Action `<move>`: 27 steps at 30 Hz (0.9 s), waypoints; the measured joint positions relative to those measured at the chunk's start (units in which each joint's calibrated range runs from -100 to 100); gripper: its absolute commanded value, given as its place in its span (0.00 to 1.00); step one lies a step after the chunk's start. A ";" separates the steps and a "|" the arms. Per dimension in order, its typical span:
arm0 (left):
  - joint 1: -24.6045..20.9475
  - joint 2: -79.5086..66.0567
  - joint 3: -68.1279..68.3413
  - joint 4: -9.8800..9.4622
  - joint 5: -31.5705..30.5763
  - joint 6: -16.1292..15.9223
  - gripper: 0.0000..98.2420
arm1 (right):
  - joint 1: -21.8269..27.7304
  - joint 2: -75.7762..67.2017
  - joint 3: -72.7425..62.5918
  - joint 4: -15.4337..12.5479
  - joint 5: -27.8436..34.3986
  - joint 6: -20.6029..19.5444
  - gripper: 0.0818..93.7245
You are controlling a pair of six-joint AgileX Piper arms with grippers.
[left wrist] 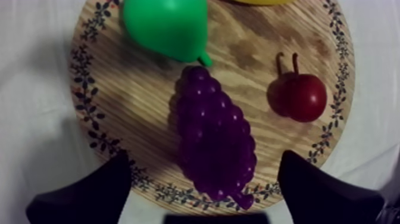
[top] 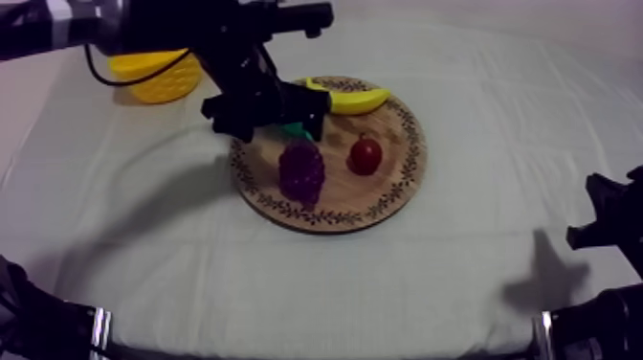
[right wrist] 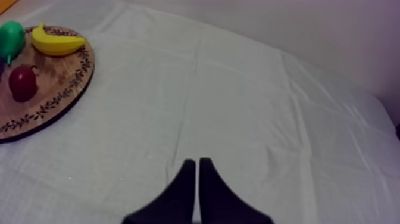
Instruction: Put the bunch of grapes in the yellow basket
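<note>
The purple bunch of grapes (top: 301, 170) lies on the round wooden board (top: 383, 206), left of a small red fruit (top: 365, 154). My left gripper (top: 273, 120) hovers over the board's back left part, just behind the grapes. In the left wrist view the grapes (left wrist: 214, 140) lie lengthwise below the open left gripper (left wrist: 202, 161), whose fingers (left wrist: 89, 193) stand wide apart at either side without touching them. My right gripper (right wrist: 196, 190) is shut on nothing, low over the cloth at the table's right (top: 612, 225).
A yellow basket (top: 158, 75) stands at the back left, behind my left arm. On the board also lie a banana (top: 349, 96) at the far rim and a green pear (left wrist: 169, 27) just behind the grapes. Bare cloth spreads in front of and right of the board.
</note>
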 measured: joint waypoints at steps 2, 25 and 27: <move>0.03 1.60 -0.68 0.24 -0.30 -0.26 0.93 | 0.00 0.00 0.00 0.00 0.00 0.00 0.00; 0.62 13.27 -10.89 1.72 4.93 -0.95 0.89 | 0.00 0.00 0.00 0.00 0.00 0.00 0.00; 0.62 13.61 -11.27 1.77 5.30 -0.92 0.84 | 0.00 0.00 0.00 0.00 0.00 0.00 0.00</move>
